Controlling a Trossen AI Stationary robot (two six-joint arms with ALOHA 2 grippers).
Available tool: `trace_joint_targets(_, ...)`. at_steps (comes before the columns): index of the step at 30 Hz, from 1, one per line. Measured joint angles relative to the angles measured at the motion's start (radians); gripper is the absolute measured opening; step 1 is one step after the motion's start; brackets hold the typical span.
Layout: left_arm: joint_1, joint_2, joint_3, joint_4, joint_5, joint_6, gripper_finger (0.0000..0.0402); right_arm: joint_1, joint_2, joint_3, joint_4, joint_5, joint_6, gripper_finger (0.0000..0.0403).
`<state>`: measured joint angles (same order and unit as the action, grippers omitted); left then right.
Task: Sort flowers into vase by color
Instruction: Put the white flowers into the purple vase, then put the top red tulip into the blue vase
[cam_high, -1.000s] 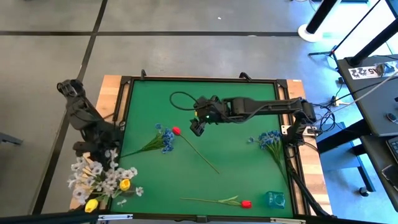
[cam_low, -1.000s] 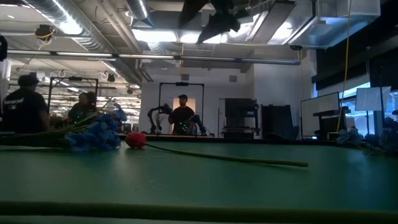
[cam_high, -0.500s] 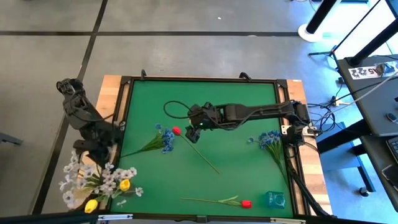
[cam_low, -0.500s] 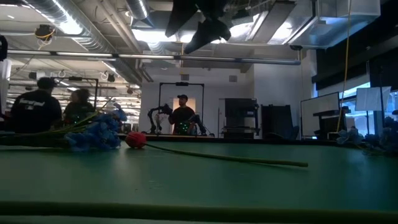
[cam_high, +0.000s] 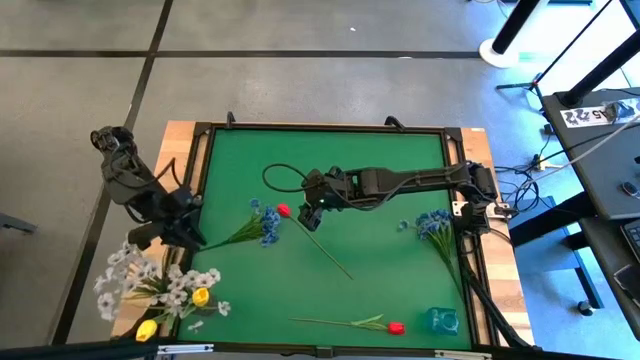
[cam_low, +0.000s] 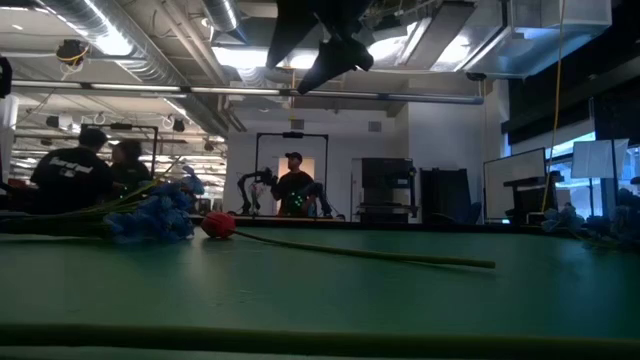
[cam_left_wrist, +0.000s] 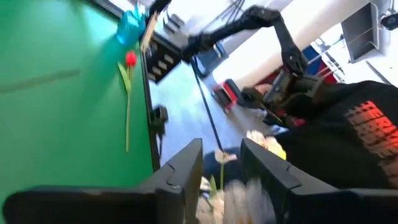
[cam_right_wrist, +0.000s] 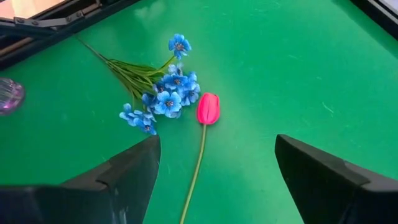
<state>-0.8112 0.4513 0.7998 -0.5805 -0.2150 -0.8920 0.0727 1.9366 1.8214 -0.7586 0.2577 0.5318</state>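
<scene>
The right end effector (cam_high: 311, 208) is hovering with fingers spread wide and holding nothing. Just beyond its fingertips, a red tulip (cam_right_wrist: 208, 107) is lying on the green bench (cam_high: 380, 280), touching a blue flower cluster (cam_right_wrist: 163, 99). The left end effector (cam_high: 168, 228) is sitting off the bench edge above the white sprays (cam_high: 135, 285); whether its narrowly parted fingers (cam_left_wrist: 180, 174) are gripping a stem cannot be told.
</scene>
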Motion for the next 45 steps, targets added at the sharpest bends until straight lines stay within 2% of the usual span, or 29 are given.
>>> trace_joint_targets(8,0.0,0.005,0.0,0.014,-0.131,0.102,0.0191,0.0,0.002,0.0,0.008,-0.003,0.013,0.0317)
trace_joint_targets(10,0.0,0.005,0.0,0.036,-0.209,0.179,0.0207,0.0,0.019,0.001,0.043,0.02,0.013,0.0317)
trace_joint_targets(14,0.002,0.01,0.0,0.108,-0.443,0.302,0.0217,0.0,0.094,0.001,0.128,0.039,-0.014,0.0317)
trace_joint_targets(17,0.011,0.009,0.0,0.123,-0.61,0.289,0.0212,-0.001,0.182,0.0,0.173,0.056,-0.018,0.0316)
trace_joint_targets(19,0.023,0.013,-0.006,0.123,-0.664,0.253,0.0209,-0.003,0.243,0.0,0.187,0.056,-0.016,0.0309)
trace_joint_targets(25,0.068,0.051,-0.057,0.125,-0.688,0.135,0.0204,0.006,0.393,0.0,0.207,0.041,-0.007,0.0246)
trace_joint_targets(30,0.095,0.098,-0.066,0.136,-0.683,0.083,0.0203,0.011,0.431,0.004,0.221,0.002,-0.003,0.0174)
trace_joint_targets(35,0.127,0.131,-0.066,0.223,-0.682,0.104,0.0203,0.007,0.437,0.005,0.223,-0.006,-0.013,0.0094)
trace_joint_targets(39,0.154,0.169,-0.066,0.337,-0.653,0.212,0.0204,0.0,0.434,0.003,0.224,-0.016,-0.013,0.0017)
trace_joint_targets(45,0.172,0.197,-0.066,0.419,-0.658,0.339,0.0206,-0.003,0.38,0.007,0.132,-0.019,0.002,0.0009)
